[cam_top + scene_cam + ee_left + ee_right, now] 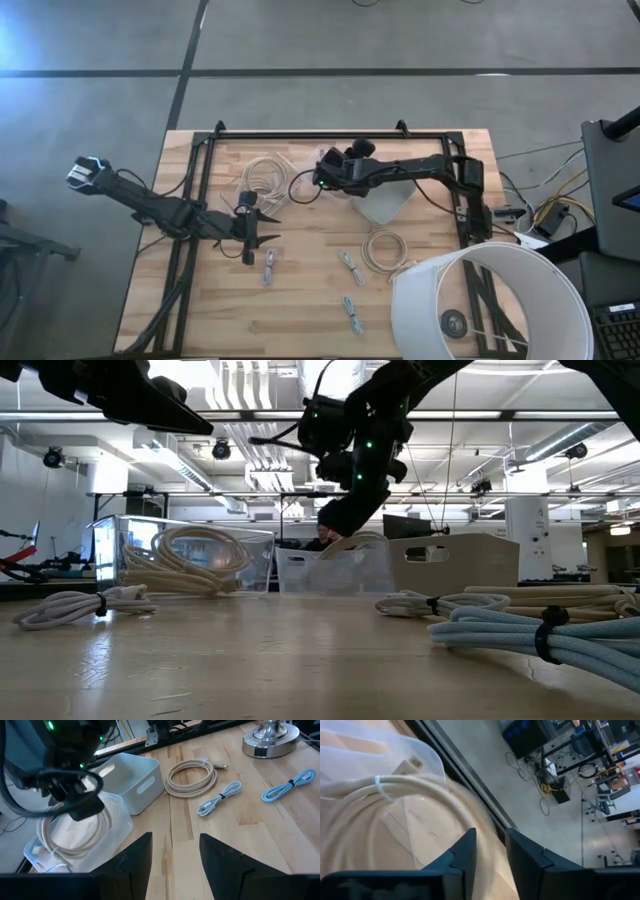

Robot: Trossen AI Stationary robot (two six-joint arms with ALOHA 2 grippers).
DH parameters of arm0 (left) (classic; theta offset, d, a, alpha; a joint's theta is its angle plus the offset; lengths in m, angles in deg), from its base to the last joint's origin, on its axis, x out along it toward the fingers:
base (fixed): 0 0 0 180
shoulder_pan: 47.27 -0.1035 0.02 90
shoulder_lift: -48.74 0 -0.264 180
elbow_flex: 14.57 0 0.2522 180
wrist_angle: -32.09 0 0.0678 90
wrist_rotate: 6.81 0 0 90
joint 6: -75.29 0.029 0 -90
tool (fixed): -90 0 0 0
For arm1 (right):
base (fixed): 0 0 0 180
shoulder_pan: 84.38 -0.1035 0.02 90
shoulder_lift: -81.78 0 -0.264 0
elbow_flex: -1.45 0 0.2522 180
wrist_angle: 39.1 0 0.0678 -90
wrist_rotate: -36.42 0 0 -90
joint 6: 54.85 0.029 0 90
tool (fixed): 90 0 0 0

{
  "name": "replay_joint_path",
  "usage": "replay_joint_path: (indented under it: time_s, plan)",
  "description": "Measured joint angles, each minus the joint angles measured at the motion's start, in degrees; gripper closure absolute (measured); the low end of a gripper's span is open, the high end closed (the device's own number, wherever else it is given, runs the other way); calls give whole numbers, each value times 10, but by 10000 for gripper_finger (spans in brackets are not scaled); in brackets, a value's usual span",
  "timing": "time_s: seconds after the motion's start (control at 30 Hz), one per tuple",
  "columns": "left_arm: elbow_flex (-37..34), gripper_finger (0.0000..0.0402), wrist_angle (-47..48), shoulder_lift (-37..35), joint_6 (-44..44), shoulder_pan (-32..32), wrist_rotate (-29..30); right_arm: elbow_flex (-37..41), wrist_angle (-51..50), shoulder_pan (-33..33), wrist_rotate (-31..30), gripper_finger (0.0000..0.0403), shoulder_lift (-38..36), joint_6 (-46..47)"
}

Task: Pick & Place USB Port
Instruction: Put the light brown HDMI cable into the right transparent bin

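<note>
A coiled cream cable (395,785) lies in a clear plastic bin (117,822) at the far middle of the table, beside a white bin (385,203). My right gripper (322,178) hangs over the clear bin, partly open. My left gripper (268,233) is open and empty above the bare wood near the table's middle; its fingers (135,857) point toward the right edge. Another coiled cream cable (383,248) and three small tied cables (270,266) (350,266) (352,313) lie flat on the table. My right gripper points at the cream cable's coil (484,840) with its two fingers apart, slanting down from above. The coil rests in the clear bin.
A lamp with a wide white shade (490,300) stands at the near right corner; its metal base (270,737) shows in the left wrist view. A black frame (330,135) runs along the table's far and side edges. Bare wood lies in front of my left gripper.
</note>
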Motion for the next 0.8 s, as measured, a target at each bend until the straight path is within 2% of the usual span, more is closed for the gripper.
replay_joint_path:
  time_s: [0.3,0.63,0.8]
  plan:
    - [-1,234,0,0,0,0,0,0,-11,-37,17,254,-58,-2]
    - [-1,234,2,0,0,0,0,1,-27,-128,204,243,-117,-4]
    - [-1,234,4,0,-9,0,0,1,-88,-174,232,239,-120,34]
